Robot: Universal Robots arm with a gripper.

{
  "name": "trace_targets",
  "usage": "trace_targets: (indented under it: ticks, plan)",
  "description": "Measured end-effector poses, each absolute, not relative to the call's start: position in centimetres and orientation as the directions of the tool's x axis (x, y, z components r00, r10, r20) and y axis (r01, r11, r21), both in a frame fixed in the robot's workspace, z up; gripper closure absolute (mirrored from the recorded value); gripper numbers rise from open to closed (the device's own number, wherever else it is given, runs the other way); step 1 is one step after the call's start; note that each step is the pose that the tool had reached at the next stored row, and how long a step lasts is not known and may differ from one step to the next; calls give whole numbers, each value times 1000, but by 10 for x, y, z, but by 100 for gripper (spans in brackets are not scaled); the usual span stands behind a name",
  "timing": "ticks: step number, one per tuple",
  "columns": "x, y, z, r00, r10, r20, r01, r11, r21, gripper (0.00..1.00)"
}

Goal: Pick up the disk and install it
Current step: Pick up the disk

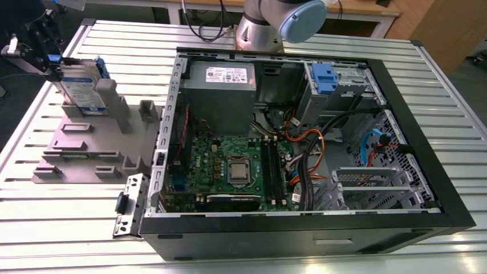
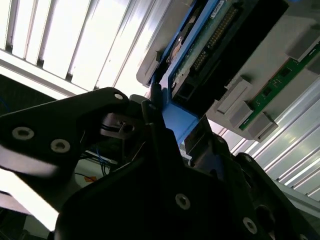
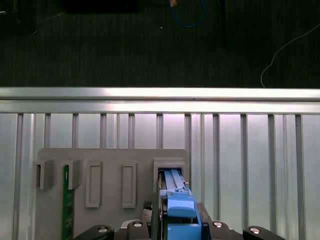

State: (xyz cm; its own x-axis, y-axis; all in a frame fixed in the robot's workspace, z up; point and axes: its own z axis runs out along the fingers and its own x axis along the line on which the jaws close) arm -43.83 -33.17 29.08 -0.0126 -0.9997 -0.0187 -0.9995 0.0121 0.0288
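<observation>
The disk (image 1: pixel 82 85) stands on edge in a slot of the grey holder (image 1: pixel 84 142), at the exterior view's far left. Its silver face carries a white-and-blue label, and a blue frame runs along its edges. My gripper (image 1: pixel 53 64) is at the disk's upper end, shut on the blue frame. In the second wrist view the black fingers (image 2: pixel 150 115) press against the blue frame of the disk (image 2: pixel 182 120), the gripper (image 2: pixel 175 132) closed round it. The first wrist view looks down on the disk (image 3: pixel 179 200) sitting in the holder (image 3: pixel 110 160) between the jaws of the gripper (image 3: pixel 181 227).
An open computer case (image 1: pixel 304 231) lies to the exterior view's right, with a grey power supply (image 1: pixel 220 80) and a drive bay with a blue latch (image 1: pixel 323 77) at its far end. A green circuit board (image 3: pixel 65 200) stands in another holder slot. The ribbed table's edge (image 3: pixel 160 95) is just beyond the holder.
</observation>
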Motion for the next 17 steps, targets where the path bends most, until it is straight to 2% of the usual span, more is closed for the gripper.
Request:
trace_targets:
  ticks: [1,7,8,9,17]
  plan:
    - [-438,-332,291,-13,-1000,-19,-1000,12,29,56]
    - [-438,-332,291,-13,-1000,-19,-1000,12,29,56]
    - [-438,-332,291,-13,-1000,-19,-1000,12,29,57]
    - [-438,-332,291,-13,-1000,-19,-1000,12,29,64]
    - [-439,-332,291,-13,-1000,-19,-1000,12,29,64]
